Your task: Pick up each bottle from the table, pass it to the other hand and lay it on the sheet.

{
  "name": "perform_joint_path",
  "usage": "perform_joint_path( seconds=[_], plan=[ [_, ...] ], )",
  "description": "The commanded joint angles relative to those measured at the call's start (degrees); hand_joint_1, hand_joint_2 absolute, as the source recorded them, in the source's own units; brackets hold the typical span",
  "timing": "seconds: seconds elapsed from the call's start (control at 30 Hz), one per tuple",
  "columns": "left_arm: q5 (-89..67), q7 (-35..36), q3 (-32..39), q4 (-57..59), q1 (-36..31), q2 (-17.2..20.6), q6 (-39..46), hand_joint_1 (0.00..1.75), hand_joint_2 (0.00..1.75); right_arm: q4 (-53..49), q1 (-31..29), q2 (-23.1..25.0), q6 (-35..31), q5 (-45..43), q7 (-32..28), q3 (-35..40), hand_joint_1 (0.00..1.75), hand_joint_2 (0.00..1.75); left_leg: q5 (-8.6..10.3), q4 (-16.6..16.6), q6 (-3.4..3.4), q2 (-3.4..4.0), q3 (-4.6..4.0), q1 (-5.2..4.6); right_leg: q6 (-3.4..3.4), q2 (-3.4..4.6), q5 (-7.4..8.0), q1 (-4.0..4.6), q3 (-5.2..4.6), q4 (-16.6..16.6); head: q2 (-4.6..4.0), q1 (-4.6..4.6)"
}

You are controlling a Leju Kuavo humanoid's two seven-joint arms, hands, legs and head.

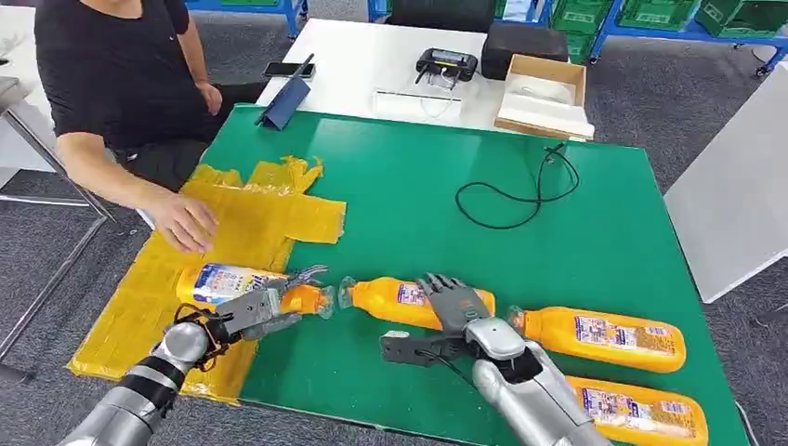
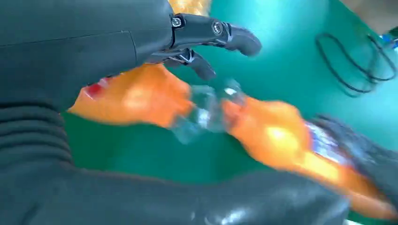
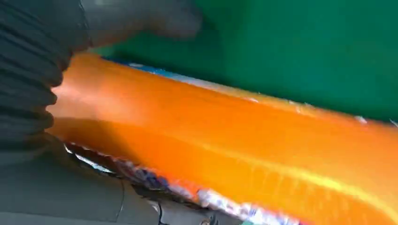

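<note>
Both hands are seen low on the green table [image 1: 418, 177]. At 8 o'clock the left hand [image 1: 269, 307] is laid with spread fingers over the bottle on the sheet [image 1: 218, 282], which lies on the yellow sheet [image 1: 242, 223] — whether it is gripped cannot be told. At 6 o'clock the right hand [image 1: 455, 307] is wrapped around the middle bottle [image 1: 390, 299], cap to cap with the first. Two more bottles [image 1: 604, 336] lie at 4 and 5 o'clock. At 10 o'clock a person's hand [image 1: 183, 221] is held over the sheet.
</note>
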Motion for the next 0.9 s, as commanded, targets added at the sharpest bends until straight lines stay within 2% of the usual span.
perform_joint_path(
  seconds=[0.03,0.1,0.13,0.17,0.2,0.23,0.27,0.3,0.33,0.4,0.47,0.6,0.9],
  plan=[
    [18.03,9.05,7.00,-9.47,4.34,-7.90,-3.98,0.00,0.00,14.95,0.33,0.35,-2.13,-0.22,-0.40,3.22,1.75,1.75,0.06,-0.05,-0.09,-0.02,-0.13,0.14,-0.11,0.11,0.11,0.14,-0.08,-0.21,0.00,0.02],
    [24.57,13.95,9.34,-13.40,7.29,-9.52,-2.42,0.00,0.00,10.96,3.46,1.70,-10.72,-3.26,3.00,-4.22,1.75,1.75,0.09,-0.11,-0.15,0.08,-0.20,0.14,-0.17,0.25,0.13,0.14,-0.16,-0.24,0.00,-0.02],
    [24.90,14.15,9.35,-14.49,8.10,-9.39,-2.39,0.00,0.00,10.30,3.67,1.79,-10.71,-3.25,2.95,-4.35,1.75,1.75,0.03,-0.06,-0.12,0.09,-0.13,0.12,-0.12,0.23,0.06,0.13,-0.09,-0.18,0.00,0.07],
    [27.02,15.64,10.77,-17.81,11.15,-10.12,-0.62,0.00,0.00,3.51,8.52,4.09,-21.84,-8.47,2.28,-13.08,1.75,1.75,-0.04,-0.03,-0.09,0.20,0.02,0.09,-0.08,0.30,0.02,0.10,-0.01,-0.12,0.00,-0.04],
    [28.38,16.39,11.87,-20.57,13.96,-10.77,0.37,0.00,0.00,-2.10,11.79,4.98,-27.19,-9.48,-0.49,-15.88,1.75,1.75,0.03,-0.08,-0.18,0.22,-0.16,0.14,-0.17,0.42,0.10,0.15,-0.17,-0.20,0.00,0.04],
    [30.81,17.45,13.15,-23.71,18.36,-11.10,0.71,0.00,0.00,-10.75,17.15,5.87,-29.51,-11.00,-2.45,-18.60,1.75,1.75,-0.03,-0.09,-0.19,0.25,-0.11,0.12,-0.15,0.46,0.08,0.13,-0.11,-0.19,0.00,-0.02],
    [32.37,17.35,13.91,-24.98,20.26,-11.63,0.63,0.00,1.75,-16.92,20.73,7.37,-31.11,-17.74,-7.40,-21.39,1.75,1.75,-0.12,-0.05,-0.17,0.26,-0.03,0.08,-0.10,0.42,-0.01,0.09,-0.02,-0.11,0.00,0.00],
    [31.31,17.70,14.43,-26.90,21.78,-12.54,2.27,0.00,1.75,-23.36,23.88,8.10,-32.92,-21.73,-11.10,-22.45,1.75,1.75,-0.13,-0.10,-0.24,0.24,-0.08,0.13,-0.17,0.48,-0.02,0.14,-0.05,-0.20,0.00,0.00],
    [30.98,17.82,14.27,-28.03,22.41,-12.85,2.41,0.00,1.75,-26.61,25.23,7.69,-32.37,-21.76,-10.28,-21.99,1.75,1.75,-0.16,0.00,-0.21,0.18,-0.20,0.12,-0.13,0.41,-0.08,0.12,-0.20,-0.06,0.00,0.11],
    [30.71,18.02,13.91,-29.97,23.08,-14.12,3.59,0.00,1.75,-33.57,27.71,7.63,-31.91,-26.00,-12.96,-20.59,1.75,1.75,-0.24,0.07,-0.26,0.34,-0.53,0.12,-0.17,0.61,-0.09,0.14,-0.03,0.01,0.00,0.07],
    [30.73,18.22,13.18,-31.03,23.01,-14.55,4.02,0.00,1.75,-35.67,28.13,7.30,-31.82,-26.34,-12.34,-19.10,1.75,1.75,-0.20,0.14,-0.20,0.20,-0.79,0.09,-0.19,0.45,0.05,0.12,-0.28,0.10,0.00,0.00],
    [31.16,18.89,11.14,-32.24,22.81,-15.29,4.56,0.00,1.75,-36.69,27.61,6.03,-29.24,-29.54,-12.69,-14.75,1.75,1.75,-0.13,0.17,-0.19,0.25,-1.25,0.12,-0.20,0.51,0.10,0.16,-0.72,0.08,0.00,0.04],
    [22.73,14.72,4.81,-35.50,21.80,-15.65,6.34,0.00,1.75,-32.88,24.16,3.08,-21.10,-30.03,-9.37,-6.51,1.75,1.75,0.00,0.07,-0.11,0.24,-1.23,0.12,-0.16,0.50,0.22,0.16,-0.70,-0.03,0.00,0.07]
  ],
)
